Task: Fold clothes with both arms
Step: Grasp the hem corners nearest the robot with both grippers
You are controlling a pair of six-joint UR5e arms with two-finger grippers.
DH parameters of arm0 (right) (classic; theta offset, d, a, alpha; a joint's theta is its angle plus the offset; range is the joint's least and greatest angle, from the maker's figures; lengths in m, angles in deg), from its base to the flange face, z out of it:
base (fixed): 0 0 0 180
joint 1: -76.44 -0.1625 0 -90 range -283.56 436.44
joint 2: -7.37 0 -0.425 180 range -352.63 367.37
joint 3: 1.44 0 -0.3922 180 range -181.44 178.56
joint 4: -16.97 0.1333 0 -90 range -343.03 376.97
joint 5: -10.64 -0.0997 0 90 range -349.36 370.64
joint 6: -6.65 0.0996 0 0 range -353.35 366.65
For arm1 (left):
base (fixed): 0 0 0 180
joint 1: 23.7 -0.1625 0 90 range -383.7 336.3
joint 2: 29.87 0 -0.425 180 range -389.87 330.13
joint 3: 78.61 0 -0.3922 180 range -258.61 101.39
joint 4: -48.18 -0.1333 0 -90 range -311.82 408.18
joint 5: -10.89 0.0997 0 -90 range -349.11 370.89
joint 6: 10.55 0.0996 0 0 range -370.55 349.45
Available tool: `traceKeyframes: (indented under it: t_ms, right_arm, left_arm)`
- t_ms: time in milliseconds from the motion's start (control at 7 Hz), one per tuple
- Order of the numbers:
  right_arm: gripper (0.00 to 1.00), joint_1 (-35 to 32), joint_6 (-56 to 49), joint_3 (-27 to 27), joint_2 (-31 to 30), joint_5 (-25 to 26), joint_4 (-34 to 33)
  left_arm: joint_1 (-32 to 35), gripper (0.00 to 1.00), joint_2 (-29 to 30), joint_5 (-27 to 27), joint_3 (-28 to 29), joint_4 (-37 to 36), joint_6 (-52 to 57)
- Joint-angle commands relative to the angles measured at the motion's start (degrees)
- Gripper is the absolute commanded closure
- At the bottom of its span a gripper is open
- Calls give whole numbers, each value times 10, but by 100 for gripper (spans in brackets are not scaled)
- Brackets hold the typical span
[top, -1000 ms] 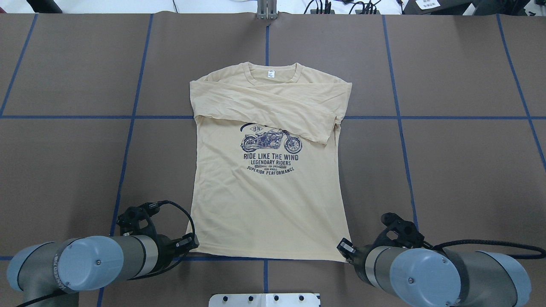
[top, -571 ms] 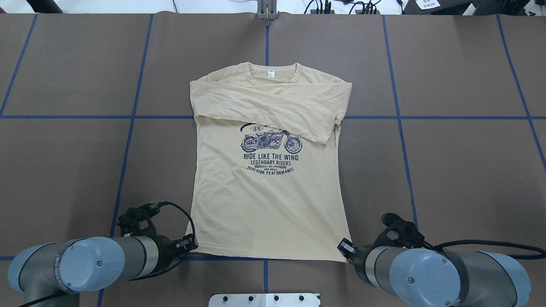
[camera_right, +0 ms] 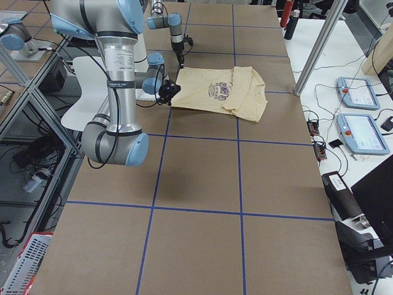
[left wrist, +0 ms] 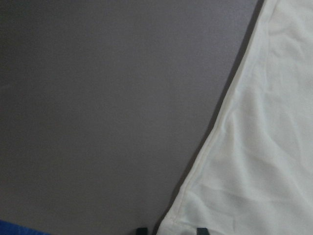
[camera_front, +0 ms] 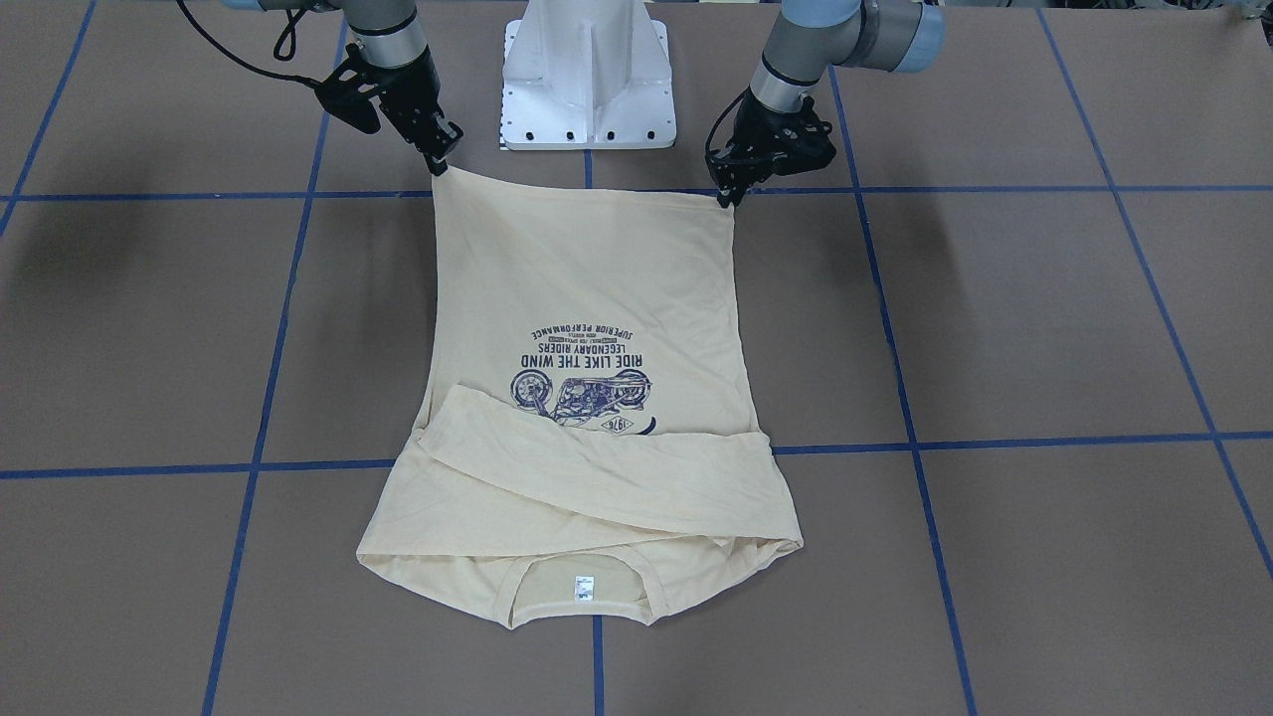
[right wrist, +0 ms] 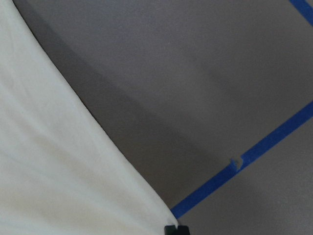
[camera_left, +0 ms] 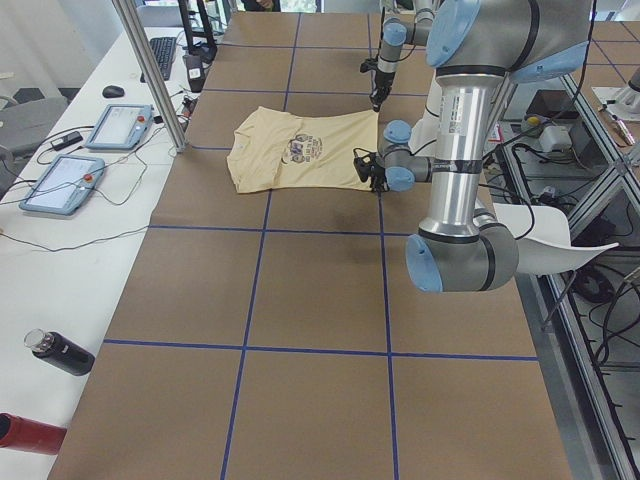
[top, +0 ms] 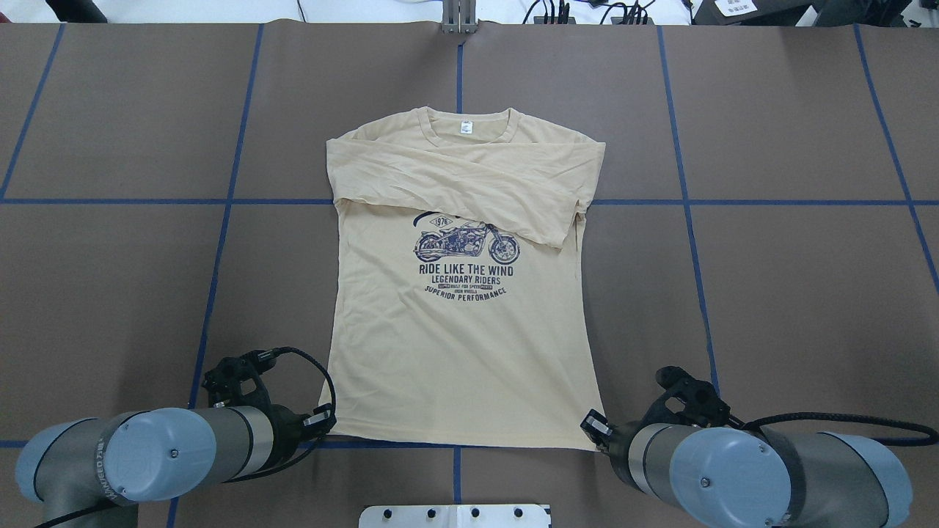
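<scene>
On the brown counter [top: 110, 293], the cream T-shirt [top: 462, 352] is lying print-up, sleeves folded across its chest, collar at the far side. At its near hem, the left claw [camera_front: 733, 196] is closing on the left corner and the right claw [camera_front: 439, 164] is pinching the right corner.

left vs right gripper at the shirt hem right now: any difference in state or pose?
The left gripper sits at its hem corner of the T-shirt; the right gripper at the opposite corner. In the wrist views the left's tips show slightly apart with cloth between; the right's look pressed together. The left is still closing on its corner, the right appears shut on its own, both low at the table.
</scene>
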Motion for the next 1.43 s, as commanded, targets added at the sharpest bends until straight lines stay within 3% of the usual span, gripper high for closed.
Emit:
traceKeyframes:
  t_ms: [0, 286, 429, 714, 1143, 1286]
  right_arm:
    - [100, -1, 0, 1, 0, 0, 0]
    - [100, -1, 0, -2, 0, -1, 0]
    - [100, -2, 0, -4, 0, -1, 0]
    - [100, 2, 0, -11, -2, -3, 0]
    - [100, 39, -1, -100, -67, -4, 0]
    - [100, 39, -2, -105, -69, -6, 0]
  left_arm:
    - [2, 100, -1, 0, -5, 0, 0]
    - [6, 100, -14, -3, -35, -1, 1]
    - [5, 100, -44, -5, -79, -2, -5]
    - [-28, 100, -66, -4, -139, -17, -100]
    - [-89, 100, -67, -6, -189, -26, -200]
    - [-89, 100, -63, -5, -192, -25, -193]
